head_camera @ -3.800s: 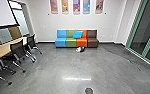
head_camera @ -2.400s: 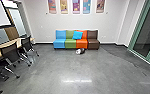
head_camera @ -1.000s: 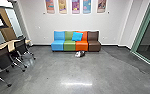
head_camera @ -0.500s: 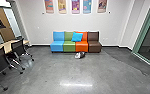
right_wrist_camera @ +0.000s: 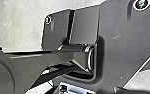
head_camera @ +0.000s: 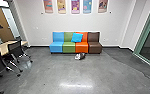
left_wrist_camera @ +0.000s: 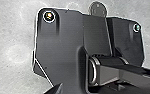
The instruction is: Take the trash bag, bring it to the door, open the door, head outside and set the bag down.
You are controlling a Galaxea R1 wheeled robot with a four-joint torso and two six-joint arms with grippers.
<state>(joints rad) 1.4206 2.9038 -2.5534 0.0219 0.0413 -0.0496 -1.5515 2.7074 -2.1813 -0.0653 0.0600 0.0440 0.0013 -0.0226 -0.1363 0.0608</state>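
The trash bag point(head_camera: 80, 56) (so I judge it) lies on the floor point(head_camera: 66, 71), near the front edge of the sofa point(head_camera: 75, 47). Every step is left to do; my grip, open or closed, I cannot tell.

- From high up, we face forward and down across the floor point(head_camera: 53, 71), the sofa point(head_camera: 69, 47) by its far edge.
- At the left wrist, we look down, close over the dark plate point(left_wrist_camera: 61, 42).
- At the right, we share plate and jointed bar point(right_wrist_camera: 77, 58), also near.
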